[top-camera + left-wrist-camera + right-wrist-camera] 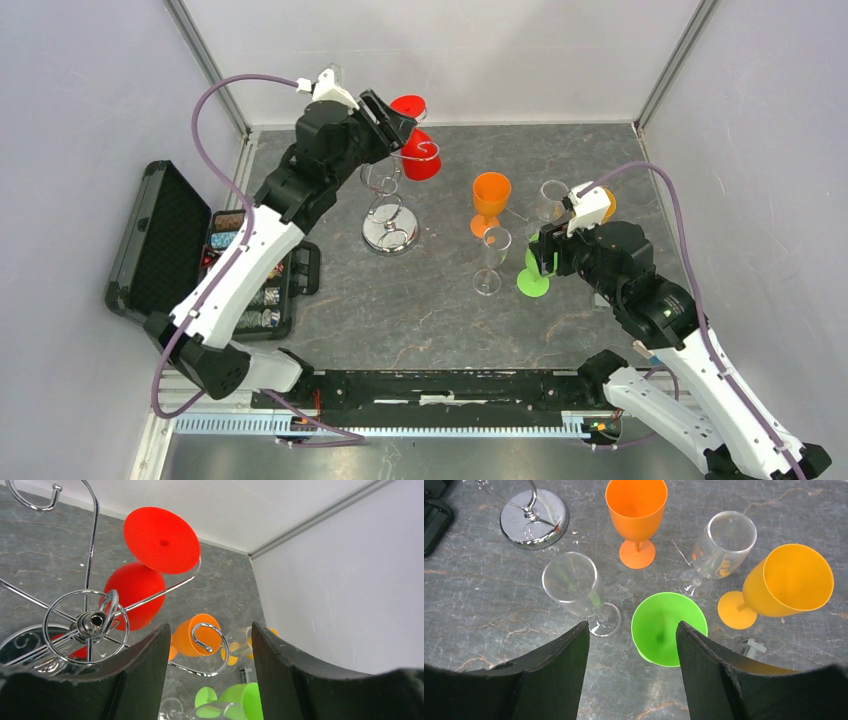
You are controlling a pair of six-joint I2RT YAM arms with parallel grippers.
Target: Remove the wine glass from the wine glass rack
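Observation:
A red wine glass (420, 155) hangs upside down from an arm of the chrome wine glass rack (390, 237), its foot (408, 105) on top. In the left wrist view the red wine glass (161, 540) sits up and left of my fingers, beyond the rack's hub (92, 622). My left gripper (398, 125) is beside the glass at the rack's top and open (210, 635). Only a bare curled rack arm (212, 640) lies between its fingers. My right gripper (543, 255) is open (631, 630) just above a green glass (669, 627), holding nothing.
On the table right of the rack stand an orange glass (490, 200), two clear glasses (492, 262) (552, 200), the green glass (535, 275) and a yellow-orange one (789, 580). An open black case (170, 250) lies at the left. White walls enclose the table.

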